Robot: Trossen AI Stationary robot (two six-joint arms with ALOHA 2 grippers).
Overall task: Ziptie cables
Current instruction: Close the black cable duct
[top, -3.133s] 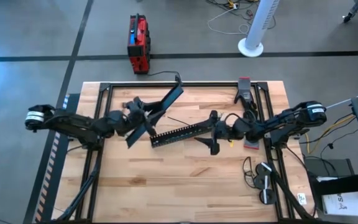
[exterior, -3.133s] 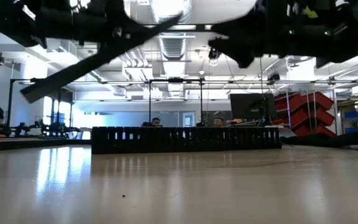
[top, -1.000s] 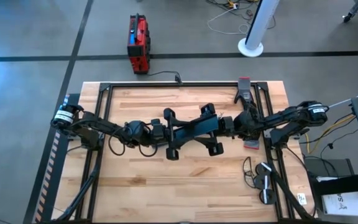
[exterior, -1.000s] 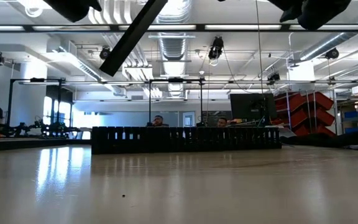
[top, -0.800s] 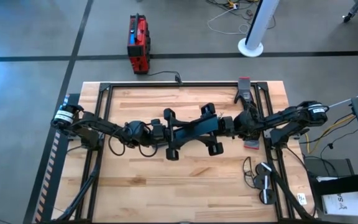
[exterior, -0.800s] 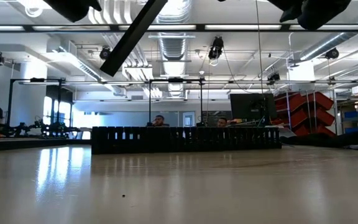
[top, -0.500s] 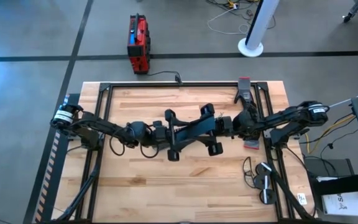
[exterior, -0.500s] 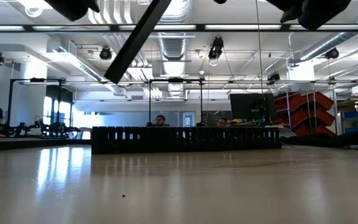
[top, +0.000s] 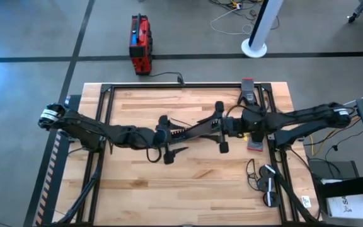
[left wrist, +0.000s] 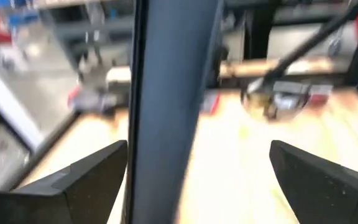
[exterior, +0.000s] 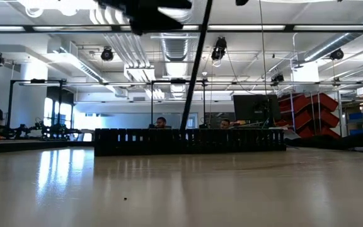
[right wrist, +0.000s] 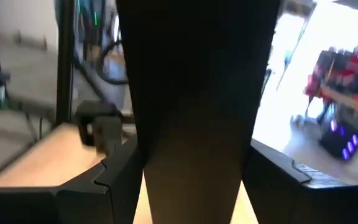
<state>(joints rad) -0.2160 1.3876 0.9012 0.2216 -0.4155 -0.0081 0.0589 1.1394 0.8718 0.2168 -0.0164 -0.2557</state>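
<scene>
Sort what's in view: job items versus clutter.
Job: strip, left gripper open around it, right gripper shut on it; probably the rack below. Cables: not discernible.
Clutter: red case, fan base, black cords.

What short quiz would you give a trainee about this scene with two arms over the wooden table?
1. True or false: the red box stands on the table.
2. Where are the left hand and right hand? A over the table's middle; B at its left edge; C off the table.
3. What colour is the long strip running between them?
Key: 1 false, it stands on the floor; 2 A; 3 black.
</scene>
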